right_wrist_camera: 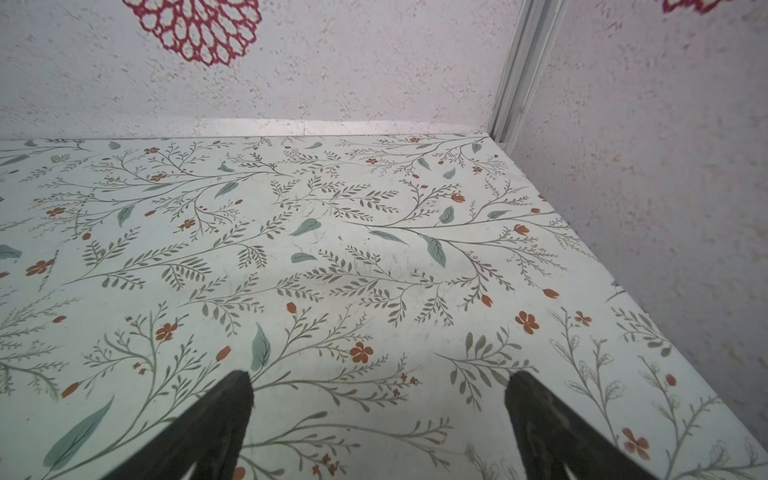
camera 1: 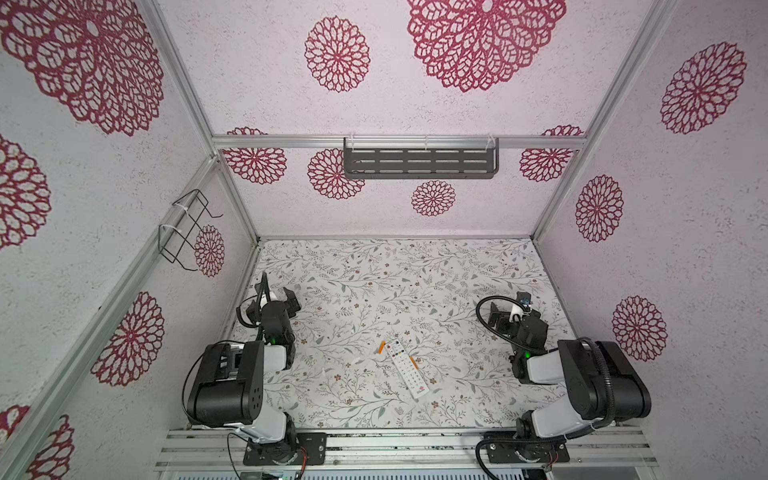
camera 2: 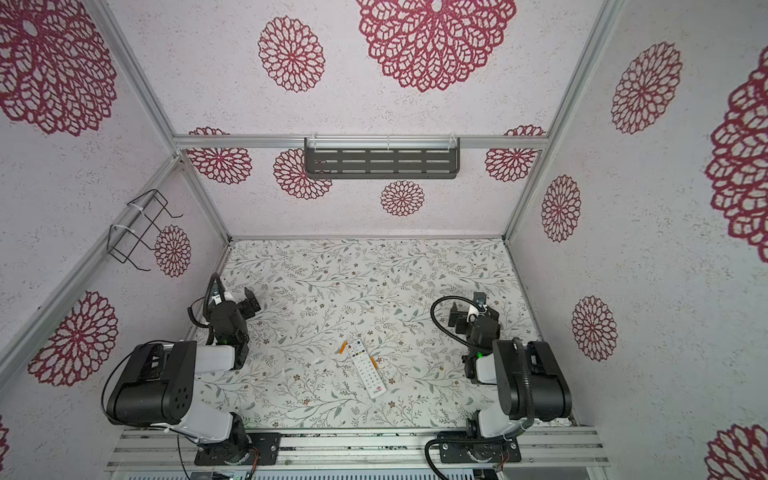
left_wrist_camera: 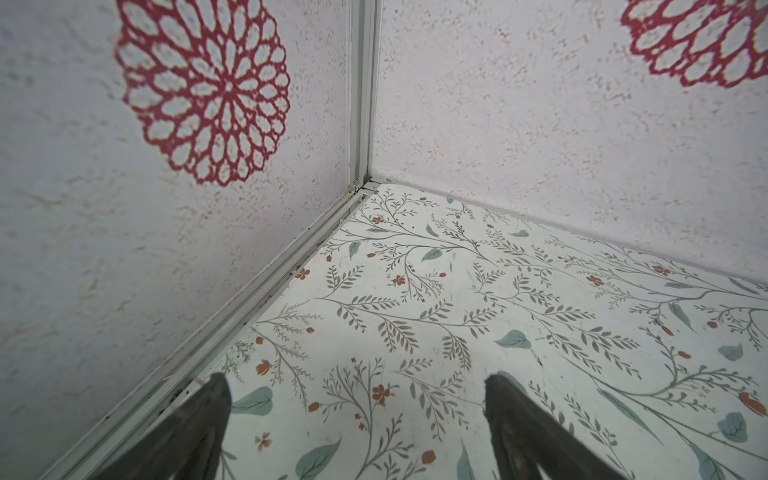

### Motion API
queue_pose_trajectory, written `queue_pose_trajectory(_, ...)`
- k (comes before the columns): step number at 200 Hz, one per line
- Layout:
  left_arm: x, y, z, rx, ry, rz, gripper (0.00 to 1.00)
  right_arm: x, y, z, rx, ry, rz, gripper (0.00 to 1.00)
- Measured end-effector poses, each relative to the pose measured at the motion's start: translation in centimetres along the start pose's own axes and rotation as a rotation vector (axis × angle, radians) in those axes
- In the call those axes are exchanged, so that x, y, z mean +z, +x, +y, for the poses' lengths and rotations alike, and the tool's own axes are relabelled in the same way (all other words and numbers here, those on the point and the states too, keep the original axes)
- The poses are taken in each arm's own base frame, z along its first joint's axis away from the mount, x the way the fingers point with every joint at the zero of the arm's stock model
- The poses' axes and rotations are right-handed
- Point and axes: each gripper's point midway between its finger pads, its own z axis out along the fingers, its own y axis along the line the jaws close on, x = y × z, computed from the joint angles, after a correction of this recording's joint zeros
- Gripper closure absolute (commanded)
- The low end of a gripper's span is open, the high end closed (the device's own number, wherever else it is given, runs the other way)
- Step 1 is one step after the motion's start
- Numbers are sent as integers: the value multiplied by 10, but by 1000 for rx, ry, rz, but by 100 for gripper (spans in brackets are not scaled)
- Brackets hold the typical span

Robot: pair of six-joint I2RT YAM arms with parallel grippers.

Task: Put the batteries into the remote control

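The white remote control lies buttons-up near the front middle of the floral table, its red logo end towards the front. One orange battery lies by its far left end, another battery against its right side. My left gripper stands open at the left wall, far from them. At the right side my right gripper is open too. Both wrist views show only bare table between the fingers.
Walls with red flower prints close the table on three sides. A dark slotted shelf hangs on the back wall and a black wire rack on the left wall. An aluminium rail carrying both arm bases runs along the front.
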Motion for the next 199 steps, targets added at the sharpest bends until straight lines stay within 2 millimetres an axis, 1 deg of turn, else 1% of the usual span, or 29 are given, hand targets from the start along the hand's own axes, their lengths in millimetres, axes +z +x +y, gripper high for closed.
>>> queue_pose_trajectory(199, 0, 0, 0, 0, 0, 0, 3, 0, 0, -1, -2, 10, 0, 1)
